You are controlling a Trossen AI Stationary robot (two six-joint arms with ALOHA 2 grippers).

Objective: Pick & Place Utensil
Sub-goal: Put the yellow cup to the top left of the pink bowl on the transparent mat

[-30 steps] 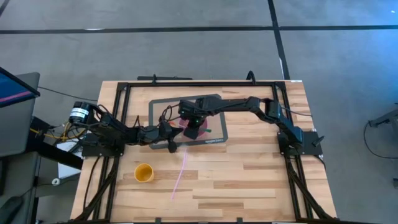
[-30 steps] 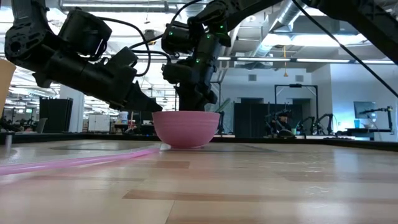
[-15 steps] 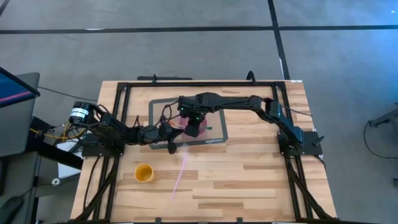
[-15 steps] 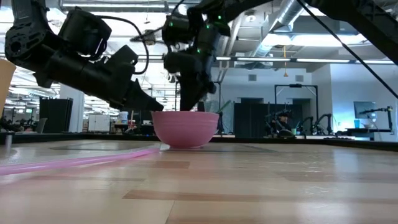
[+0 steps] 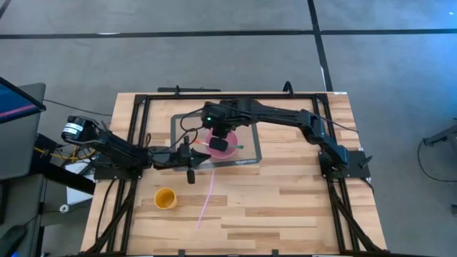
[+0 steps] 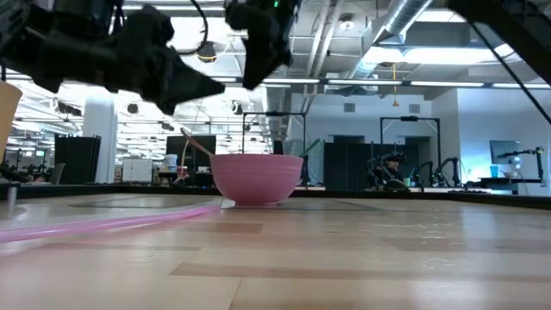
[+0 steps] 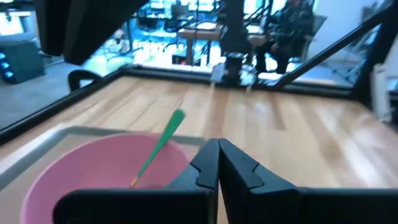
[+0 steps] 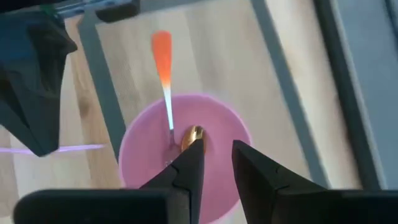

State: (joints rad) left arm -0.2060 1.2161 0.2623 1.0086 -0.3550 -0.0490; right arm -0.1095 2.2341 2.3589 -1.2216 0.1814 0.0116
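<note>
A pink bowl point(image 5: 221, 144) is sitting on a grey mat point(image 5: 180, 128) just above the middle of the high view, and a utensil point(image 8: 165, 81) is leaning inside it, its bowl end down in the dish and its orange-tipped handle sticking out over the rim. In the left wrist view another utensil's handle point(image 7: 158, 145) is showing green against the wood.

The right gripper point(image 5: 214, 126) is hanging directly above the bowl, its fingers point(image 8: 188, 167) parted and holding nothing; the utensils are lying free below them. In the low view it is sitting at the top centre of the frame point(image 6: 258, 43), well clear of the rim.

The left gripper point(image 5: 190, 157) is hovering left of the bowl, near the mat's lower edge, its fingers point(image 7: 208, 169) pressed together on nothing.

A pink straw point(image 5: 208, 200) is lying on the table point(image 5: 285, 207) below the mat, and a yellow cup point(image 5: 165, 198) is standing at lower left.
</note>
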